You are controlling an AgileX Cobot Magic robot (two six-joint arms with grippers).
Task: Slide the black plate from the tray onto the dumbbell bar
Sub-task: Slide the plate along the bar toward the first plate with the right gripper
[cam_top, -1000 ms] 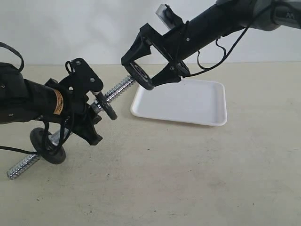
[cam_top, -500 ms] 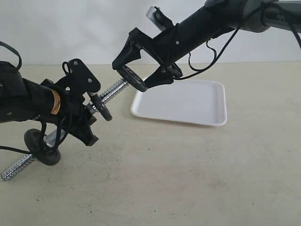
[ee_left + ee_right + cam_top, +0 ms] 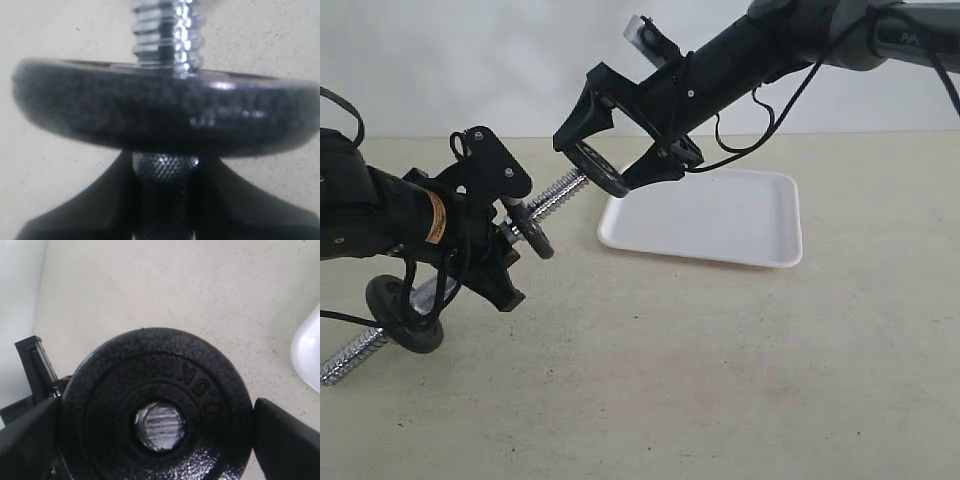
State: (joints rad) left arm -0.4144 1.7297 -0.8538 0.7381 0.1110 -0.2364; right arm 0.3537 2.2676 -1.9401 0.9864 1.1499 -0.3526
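Black plate: pebbled, raised rim, held by right end effector; left end effector clamps dumbbell bar.

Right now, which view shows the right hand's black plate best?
Right wrist view: the black plate is face-on, dumbbell bar threads showing through its hole. Exterior view shows it small and oblique. Left wrist view shows only another disc on the bar.

Looks like a robotics lab bench, though little of the room shows: bare speckled beige tabletop, blank white wall behind, black left arm and right arm trailing loose cables, white tray set out.
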